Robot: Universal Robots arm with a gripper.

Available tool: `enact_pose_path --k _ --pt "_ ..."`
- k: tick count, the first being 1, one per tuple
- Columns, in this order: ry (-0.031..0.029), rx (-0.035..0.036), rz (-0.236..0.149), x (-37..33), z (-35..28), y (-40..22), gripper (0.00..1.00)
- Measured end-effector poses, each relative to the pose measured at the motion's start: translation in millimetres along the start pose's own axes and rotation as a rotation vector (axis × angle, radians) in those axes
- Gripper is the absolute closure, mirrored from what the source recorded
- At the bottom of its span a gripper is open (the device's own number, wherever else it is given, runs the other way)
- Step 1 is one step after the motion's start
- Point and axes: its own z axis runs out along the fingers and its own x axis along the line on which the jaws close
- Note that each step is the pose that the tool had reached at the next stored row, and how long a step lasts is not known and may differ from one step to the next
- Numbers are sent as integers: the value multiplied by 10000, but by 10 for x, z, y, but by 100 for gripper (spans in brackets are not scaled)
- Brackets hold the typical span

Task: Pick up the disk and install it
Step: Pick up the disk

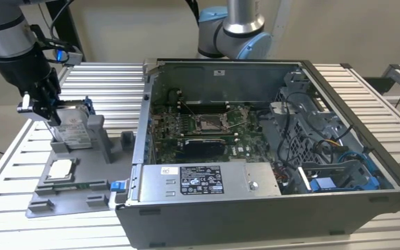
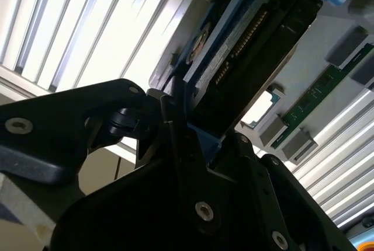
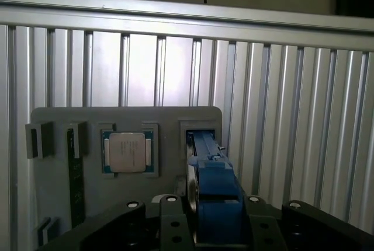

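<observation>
**Disk gripped at the holder; installation not begun**

**Status.** Your black two-finger gripper (image 1: 47,112) stands over the grey plastic fixture tray (image 1: 68,197) on the exterior view's left. Its jaws sit on either side of the disk (image 1: 73,127), a flat silver-grey hard drive clipped in a bright blue plastic carrier frame. In both wrist views they look pressed against the frame's edges, so I judge them closed on it. The disk stands on edge at the tray's upright slot. You cannot tell from these views whether it has cleared that slot.

**Done:** the approach and, by my judgement, the grasp.

**Left:** the carry to the open dark grey metal computer case (image 1: 255,221), which sits well apart from the disk on the ribbed aluminium table (image 1: 102,83), and the seating inside it.

The small square silver processor chip (image 3: 127,152) lies in its own tray pocket just beside the slot.

**Labels.** A black label sits on the grey metal box (image 1: 207,179) at the case's near wall. A small white sticker (image 1: 219,72) sits on the far inner wall. The disk shows a pale label on one face in the second wrist view. All three carry print, but none of it can be made out.
</observation>
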Motion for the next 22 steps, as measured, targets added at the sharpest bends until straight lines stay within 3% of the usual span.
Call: enact_pose_path --k 4,6,15,16,18,22 --pt "-11 -1 -1 1 -3 -1 100" --pt "-77 -1 -1 1 -5 0 100" --pt "-187 7 1 2 -3 -1 100" --pt "-157 4 2 2 -2 0 100" --pt "-19 -4 -1 3 -3 -1 100" --pt "50 -6 -1 2 -2 -1 100"
